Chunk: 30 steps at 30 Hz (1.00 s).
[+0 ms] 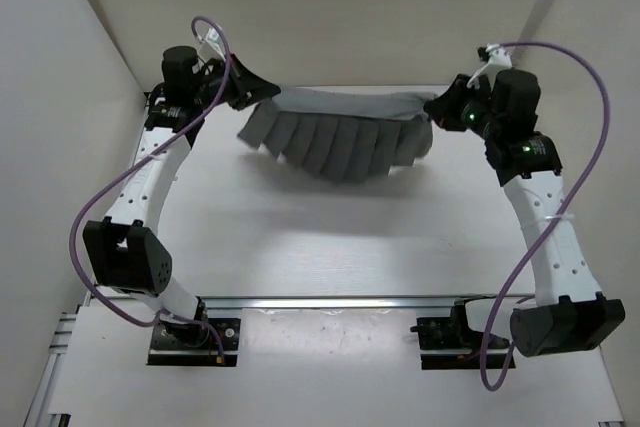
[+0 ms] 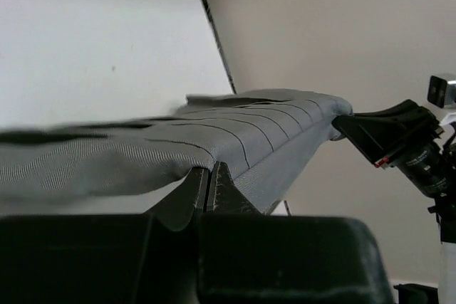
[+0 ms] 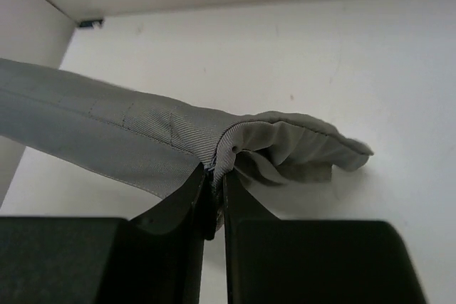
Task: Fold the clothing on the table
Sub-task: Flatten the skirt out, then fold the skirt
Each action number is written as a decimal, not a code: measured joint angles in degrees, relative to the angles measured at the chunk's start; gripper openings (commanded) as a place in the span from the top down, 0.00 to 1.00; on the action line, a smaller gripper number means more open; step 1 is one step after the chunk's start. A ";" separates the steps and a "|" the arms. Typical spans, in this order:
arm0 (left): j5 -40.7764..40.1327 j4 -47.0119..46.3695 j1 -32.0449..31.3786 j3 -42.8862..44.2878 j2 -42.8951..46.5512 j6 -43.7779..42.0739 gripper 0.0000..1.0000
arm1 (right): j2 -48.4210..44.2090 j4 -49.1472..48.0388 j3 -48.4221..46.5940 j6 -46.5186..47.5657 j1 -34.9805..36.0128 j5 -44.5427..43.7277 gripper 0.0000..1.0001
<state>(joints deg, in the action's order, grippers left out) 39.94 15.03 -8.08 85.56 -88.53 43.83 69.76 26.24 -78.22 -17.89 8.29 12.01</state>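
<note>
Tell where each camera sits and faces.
Top external: above, behind the bases, looks down at the table; both arms show.
Left wrist: on the left arm, looks along the clothing toward the right claw; left claw shows.
Right wrist: on the right arm, looks at the table; its claw shows.
Shared: all show the clothing.

The medium-grey pleated fabric garment (image 1: 340, 132) hangs over the 12 o'clock half of the white rectangular tabletop (image 1: 330, 237), the left gripper (image 1: 262, 94) at its 9 o'clock end, the right gripper (image 1: 432, 107) at its 3 o'clock end.
</note>
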 measured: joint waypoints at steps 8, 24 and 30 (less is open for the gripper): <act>-0.11 -7.69 0.46 -8.94 9.57 0.28 1.00 | -7.21 -6.75 2.01 1.33 1.97 -0.33 1.00; -10.51 -2.67 -12.04 -72.02 54.07 7.56 1.00 | -31.74 22.45 46.27 -17.90 14.51 8.68 1.00; -10.60 2.10 -8.72 -70.82 58.62 8.17 1.00 | -29.94 27.08 44.54 -21.18 16.50 9.92 1.00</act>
<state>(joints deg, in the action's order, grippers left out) 29.34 17.12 -16.80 14.74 -29.91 52.01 39.81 53.32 -33.67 -39.07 24.80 21.93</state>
